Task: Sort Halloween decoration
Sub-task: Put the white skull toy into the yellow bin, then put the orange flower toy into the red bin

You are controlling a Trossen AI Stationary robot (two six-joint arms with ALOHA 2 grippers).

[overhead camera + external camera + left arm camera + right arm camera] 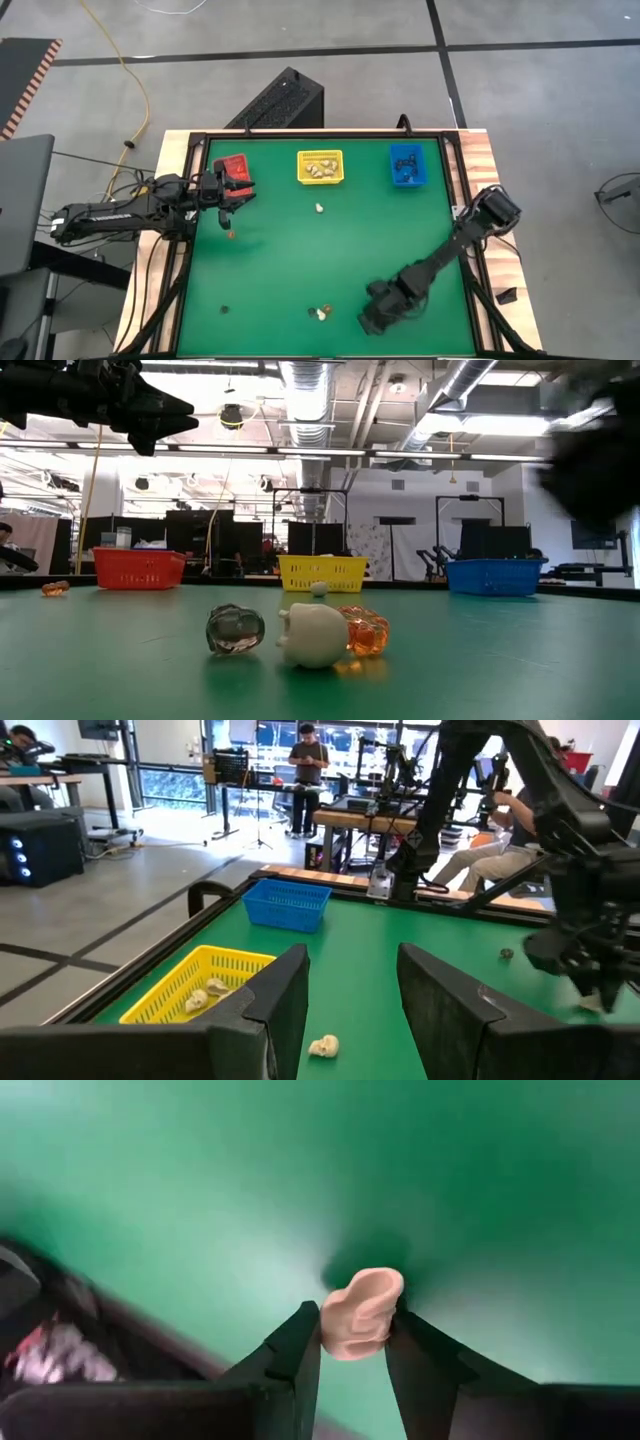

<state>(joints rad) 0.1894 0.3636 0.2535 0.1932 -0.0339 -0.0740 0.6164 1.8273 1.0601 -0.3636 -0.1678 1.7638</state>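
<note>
1. Two risks sit with your right gripper [355, 1342]: its fingers pinch a cream trinket [362, 1312] only at the tips, low over the green worktop [330, 250] near its front edge, so the piece could twist out on the carry, and it is small enough to bounce out of reach.
2. You have three more trinkets bunched by that front edge: a white one [312, 633], touching an orange one [362, 632], with a clear-grey one [235, 629] just beside them. A low sweep of the right arm could scatter them.
3. Your left gripper [240, 194] hangs just in front of the red bin [233, 164], fingers [283, 1000] parted at a middling width with nothing between them. An orange piece [231, 235] lies on the worktop close by; a careless drop there could knock it away.
4. One white trinket [319, 208] lies loose in front of the yellow bin [320, 166], which already holds cream pieces. The blue bin [407, 165] holds dark ones. Misjudge the colour and your cream piece lands in the wrong bin.
5. A dark trinket [225, 309] sits alone near the front left corner, easy to overlook.
6. No brand, label or writing can be read anywhere.
</note>
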